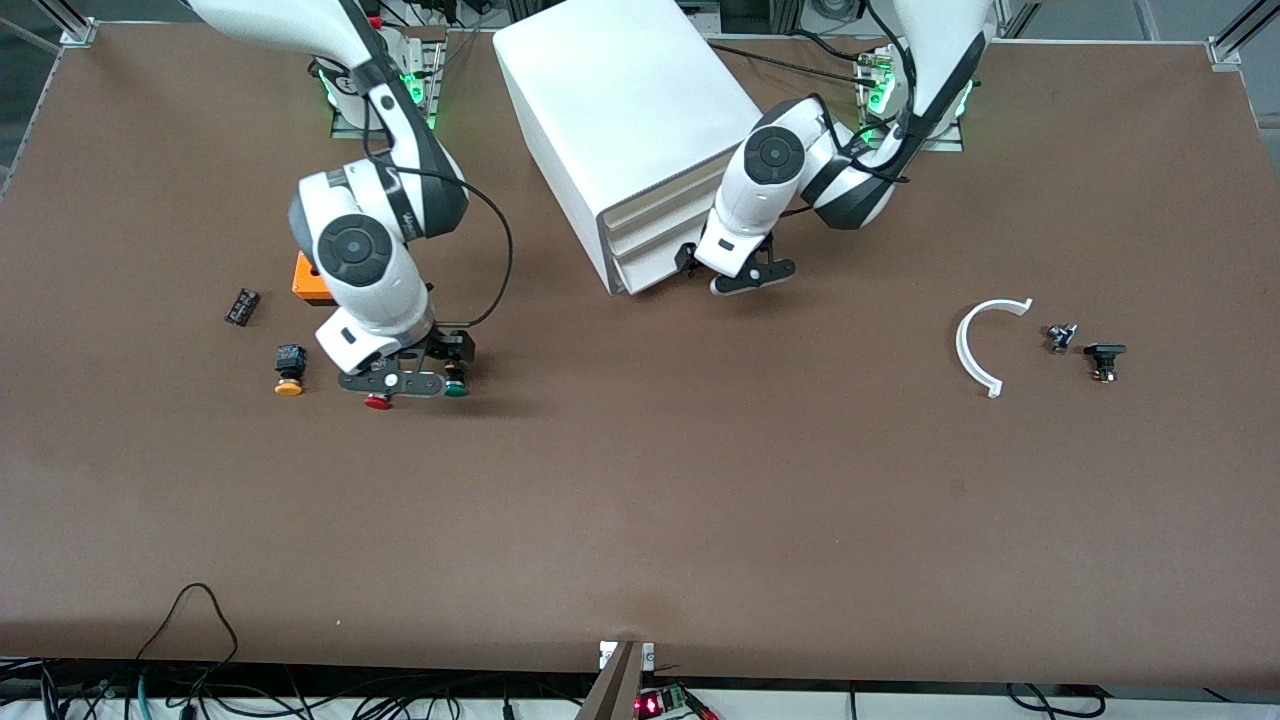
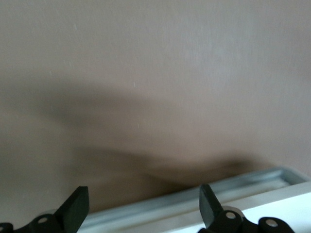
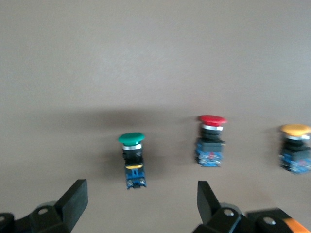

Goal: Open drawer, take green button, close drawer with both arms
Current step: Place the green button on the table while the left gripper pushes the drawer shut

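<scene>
The white cabinet [image 1: 625,110] stands at the table's back middle. Its lowermost drawer [image 1: 655,272] looks pushed in, level with the two above it. My left gripper [image 1: 738,272] is open, low at that drawer's front; a pale drawer edge [image 2: 243,187] shows by its fingertips. The green-capped button [image 1: 456,388] lies on the table beside the red-capped one [image 1: 378,402] and the yellow-capped one [image 1: 289,385]. My right gripper [image 1: 405,383] is open and empty just above them. In the right wrist view the green button [image 3: 132,158] lies just ahead of the open gripper [image 3: 141,204].
An orange block [image 1: 308,280] and a small black part [image 1: 242,305] lie toward the right arm's end. A white curved strip [image 1: 985,345] and two small dark parts [image 1: 1060,337] [image 1: 1104,358] lie toward the left arm's end.
</scene>
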